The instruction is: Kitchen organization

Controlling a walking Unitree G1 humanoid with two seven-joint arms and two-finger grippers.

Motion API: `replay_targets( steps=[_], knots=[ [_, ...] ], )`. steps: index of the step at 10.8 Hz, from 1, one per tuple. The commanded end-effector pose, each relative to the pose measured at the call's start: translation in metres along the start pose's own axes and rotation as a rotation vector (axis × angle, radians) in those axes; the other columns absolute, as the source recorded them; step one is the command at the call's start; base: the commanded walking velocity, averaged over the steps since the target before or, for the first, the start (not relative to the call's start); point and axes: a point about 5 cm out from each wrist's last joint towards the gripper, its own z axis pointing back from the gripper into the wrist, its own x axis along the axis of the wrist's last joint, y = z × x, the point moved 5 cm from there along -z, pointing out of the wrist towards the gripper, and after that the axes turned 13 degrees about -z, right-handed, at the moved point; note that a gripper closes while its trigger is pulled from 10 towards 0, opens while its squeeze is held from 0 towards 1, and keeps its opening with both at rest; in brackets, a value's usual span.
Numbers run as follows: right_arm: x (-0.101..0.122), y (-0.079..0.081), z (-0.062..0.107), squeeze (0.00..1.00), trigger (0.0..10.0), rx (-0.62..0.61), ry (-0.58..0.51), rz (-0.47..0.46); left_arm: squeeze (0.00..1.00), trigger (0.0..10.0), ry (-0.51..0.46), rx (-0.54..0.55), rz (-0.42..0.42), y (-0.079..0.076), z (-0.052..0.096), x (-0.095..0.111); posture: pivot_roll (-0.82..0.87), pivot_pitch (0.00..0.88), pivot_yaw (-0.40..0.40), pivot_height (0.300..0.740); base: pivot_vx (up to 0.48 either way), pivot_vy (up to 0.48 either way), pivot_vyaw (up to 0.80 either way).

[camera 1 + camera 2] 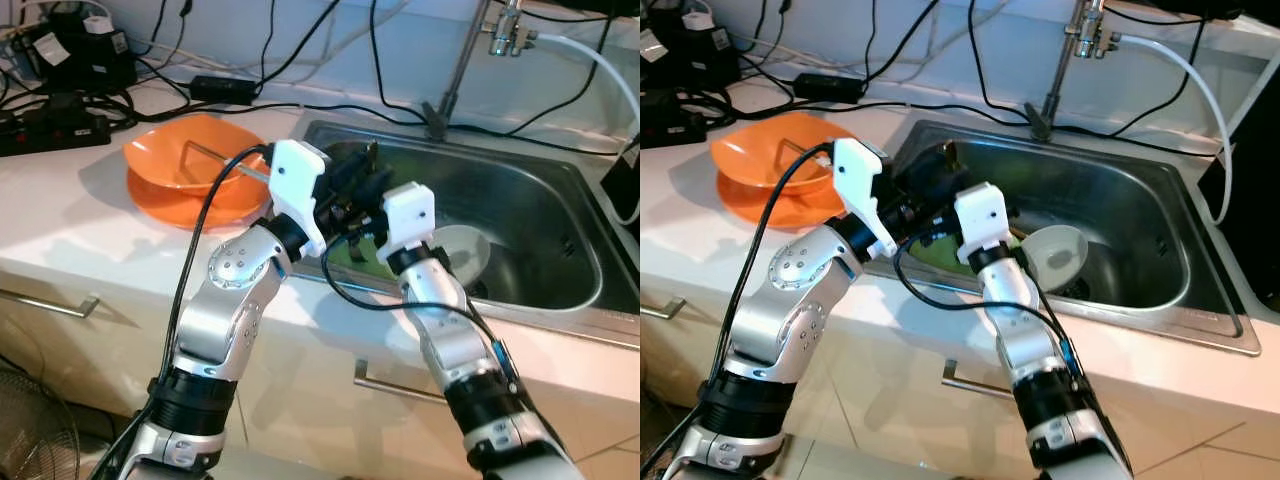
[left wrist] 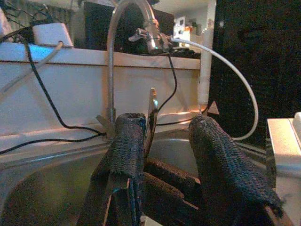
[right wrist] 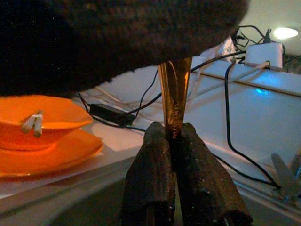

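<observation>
Steel, thin and flat: the utensil handle (image 3: 174, 101) your right gripper (image 3: 173, 136) is pinching is standing upright between the two black fingers, which are pressing tight on it with no gap showing. You are holding it over the near left corner of the sink (image 1: 560, 225), both wrists crowding together there.

Handling, as a judgement: it is looking light, rigid and slick, so it could be twisting or sliding in the pads if you swing fast. You are gripping it on a narrow stretch of the shaft; a hold nearer the middle would be steadier. Which end is hanging below the fingers I cannot tell.

Your left gripper (image 2: 164, 141) is sitting just beside it with its fingers spread apart, the handle's tip showing between them but nearer one pad; it is holding nothing.

Room to move:
- faucet (image 1: 1065, 60) and white hose (image 1: 1190, 75) are rising behind the sink, so keep lifts low
- white dish (image 1: 1055, 255) is lying in the basin just beside your right wrist
- orange bowl (image 1: 195, 155) on an orange plate (image 1: 165, 205) is sitting on the counter to the left, near the sink rim, with cables (image 1: 300, 105) trailing behind
- open counter is lying between the plate and the front edge
</observation>
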Motion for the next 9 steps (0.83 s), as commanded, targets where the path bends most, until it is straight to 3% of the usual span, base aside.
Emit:
replay_targets(
  steps=[1, 3, 4, 7, 9],
  knots=[
    [-0.014, -0.035, 0.011, 0.0, 0.0, -0.121, 0.063, 0.003, 0.0, 10.0, -0.117, 0.077, -0.024, 0.02, 0.003, 0.03, 0.25, 0.026, -0.063, 0.74, 0.0, 0.0, 0.0],
    [-0.017, -0.032, 0.012, 0.0, 0.0, -0.117, 0.066, -0.003, 0.0, 10.0, -0.142, 0.162, -0.037, 0.035, 0.006, 0.036, 0.25, 0.026, -0.062, 0.74, 0.0, 0.0, 0.0],
    [-0.016, -0.028, 0.013, 0.0, 0.0, -0.103, 0.06, -0.015, 0.0, 10.0, -0.095, 0.184, -0.127, 0.038, 0.006, 0.03, 0.25, 0.028, -0.064, 0.74, 0.0, 0.0, 0.0],
    [-0.003, -0.013, 0.007, 0.0, 0.0, -0.071, 0.02, -0.036, 0.0, 10.0, 0.002, 0.065, -0.309, 0.017, 0.002, 0.013, 0.25, 0.031, -0.061, 0.74, 0.0, 0.0, 0.0],
    [0.011, 0.006, -0.001, 0.0, 0.0, -0.017, -0.009, -0.051, 0.0, 10.0, 0.03, -0.082, -0.388, -0.008, 0.0, 0.004, 0.24, 0.032, -0.054, 0.74, 0.0, 0.0, 0.0]
  ],
)
